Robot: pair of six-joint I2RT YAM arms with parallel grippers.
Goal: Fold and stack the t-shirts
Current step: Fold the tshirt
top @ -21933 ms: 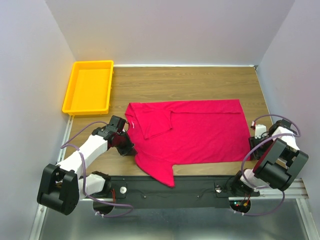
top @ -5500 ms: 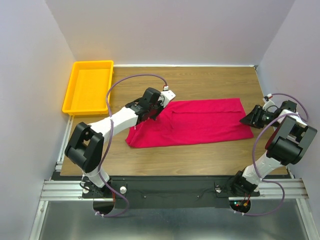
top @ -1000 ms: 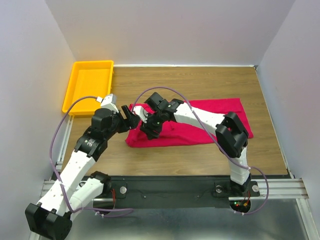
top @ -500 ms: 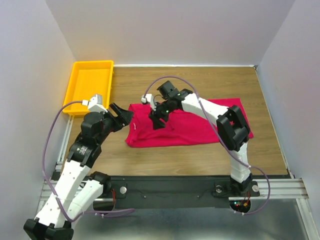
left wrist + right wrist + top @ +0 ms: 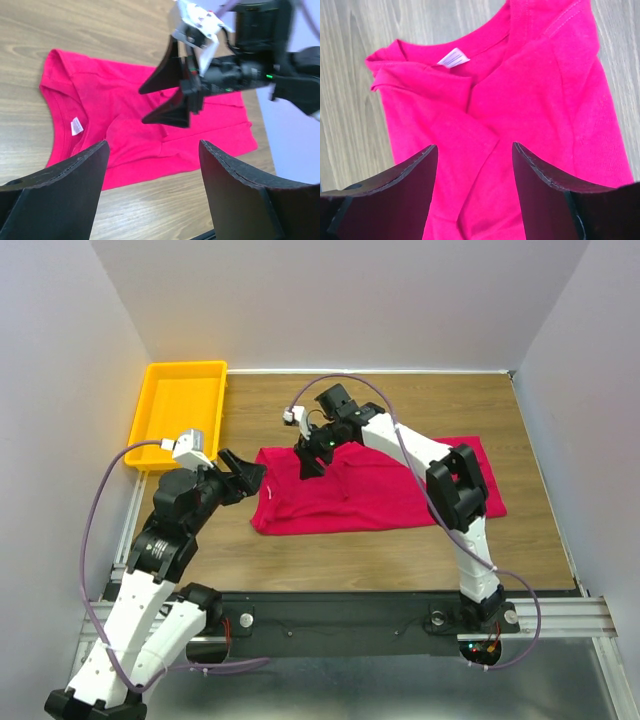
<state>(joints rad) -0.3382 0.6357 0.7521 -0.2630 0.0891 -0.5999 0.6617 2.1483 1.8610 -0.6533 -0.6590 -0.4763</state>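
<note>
T-shirt: folded strip mid-worktop, long axis left–right, collar end leftward. Left gripper spread, empty, just beside the collar end, so nearer it. Right gripper spread, empty, above the strip's left part. Hem end well apart from both.

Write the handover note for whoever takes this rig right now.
Left claw: open, empty, raised beside the collar end of the shirt.
Right claw: open, empty, above the collar end.
Crimson t-shirt: on the wooden table, folded into a long band, with the white neck label showing.
Done: lengthwise folds.
Left: crosswise folds into a compact packet.
</note>
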